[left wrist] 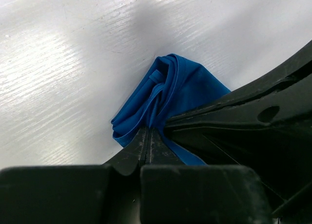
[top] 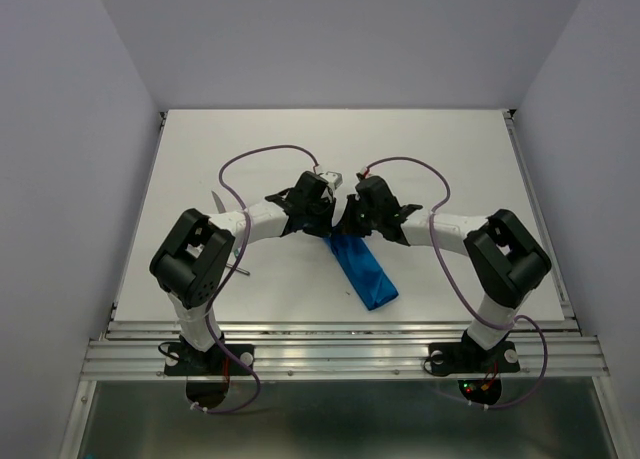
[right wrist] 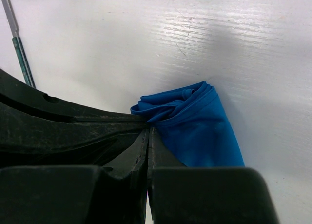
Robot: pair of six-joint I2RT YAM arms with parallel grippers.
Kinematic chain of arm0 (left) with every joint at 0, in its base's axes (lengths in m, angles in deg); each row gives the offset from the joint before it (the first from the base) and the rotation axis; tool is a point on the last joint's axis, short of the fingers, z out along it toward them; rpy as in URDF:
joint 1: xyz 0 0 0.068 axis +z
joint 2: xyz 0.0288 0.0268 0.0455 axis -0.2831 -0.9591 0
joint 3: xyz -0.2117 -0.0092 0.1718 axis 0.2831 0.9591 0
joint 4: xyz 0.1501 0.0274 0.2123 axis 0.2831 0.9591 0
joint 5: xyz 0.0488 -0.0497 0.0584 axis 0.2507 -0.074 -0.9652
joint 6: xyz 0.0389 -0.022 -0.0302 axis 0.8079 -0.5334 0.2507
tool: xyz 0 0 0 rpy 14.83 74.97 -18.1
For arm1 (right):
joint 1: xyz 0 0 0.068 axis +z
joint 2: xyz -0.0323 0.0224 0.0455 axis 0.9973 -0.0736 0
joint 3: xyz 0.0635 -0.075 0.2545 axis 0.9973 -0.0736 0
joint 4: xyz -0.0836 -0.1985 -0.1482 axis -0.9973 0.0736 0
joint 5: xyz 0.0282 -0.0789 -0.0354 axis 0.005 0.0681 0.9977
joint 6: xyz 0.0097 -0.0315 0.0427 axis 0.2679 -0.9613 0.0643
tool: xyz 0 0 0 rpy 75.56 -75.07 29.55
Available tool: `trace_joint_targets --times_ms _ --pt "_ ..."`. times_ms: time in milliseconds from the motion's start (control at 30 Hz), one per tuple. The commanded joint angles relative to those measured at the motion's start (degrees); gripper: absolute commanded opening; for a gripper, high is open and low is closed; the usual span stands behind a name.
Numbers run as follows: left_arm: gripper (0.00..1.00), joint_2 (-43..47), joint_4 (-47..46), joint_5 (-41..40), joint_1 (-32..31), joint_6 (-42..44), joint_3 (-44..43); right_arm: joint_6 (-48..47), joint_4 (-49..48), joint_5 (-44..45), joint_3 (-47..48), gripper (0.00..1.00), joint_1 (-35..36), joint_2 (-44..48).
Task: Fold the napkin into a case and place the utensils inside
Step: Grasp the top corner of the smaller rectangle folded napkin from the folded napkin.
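Nearest, at the table's (top: 450,159) front edge, the left arm (top: 200,264) and right arm (top: 505,259) rise from their bases and bend inward until their wrists almost meet at mid-table. Just beyond the bases lies the napkin (top: 367,274), folded into a narrow bright blue packet that runs on a slant, its near end pointing toward the right arm's base and its far end passing under the two wrists. From above, that far end and both sets of fingers are hidden by the black wrist housings.

The wrist cameras fill this in. The left gripper (left wrist: 148,133) has its jaws pressed together on a bunched edge of the blue cloth, with loose folds and a small rolled hem spilling out past the tips. The right gripper (right wrist: 148,131) is likewise closed tight, pinching the gathered cloth at its fingertips. Each camera's lower half is blocked by its own dark fingers, and the other arm's black body cuts across one side, so how many layers are caught cannot be told.

Farther left, a thin utensil (right wrist: 22,63) lies on the white surface, grey metal running into a teal-green handle. It is cut off at the frame's top edge. From above, the left forearm covers most of it, so whether a second piece lies there cannot be told.
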State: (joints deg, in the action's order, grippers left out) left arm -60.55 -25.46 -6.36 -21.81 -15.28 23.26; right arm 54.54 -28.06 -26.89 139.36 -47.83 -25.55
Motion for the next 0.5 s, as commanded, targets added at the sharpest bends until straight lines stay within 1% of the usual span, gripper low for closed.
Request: trace_joint_targets --times_ms 0,467 --pt "0.0 0.95 0.47 0.48 -0.41 0.17 -2.73 0.62 -3.71 -1.12 -0.28 0.02 0.19 2.05" --pt "0.0 0.77 0.82 2.15 -0.32 -0.45 -3.52 3.17 -8.02 -5.78 -1.95 0.01 0.19 -4.54"
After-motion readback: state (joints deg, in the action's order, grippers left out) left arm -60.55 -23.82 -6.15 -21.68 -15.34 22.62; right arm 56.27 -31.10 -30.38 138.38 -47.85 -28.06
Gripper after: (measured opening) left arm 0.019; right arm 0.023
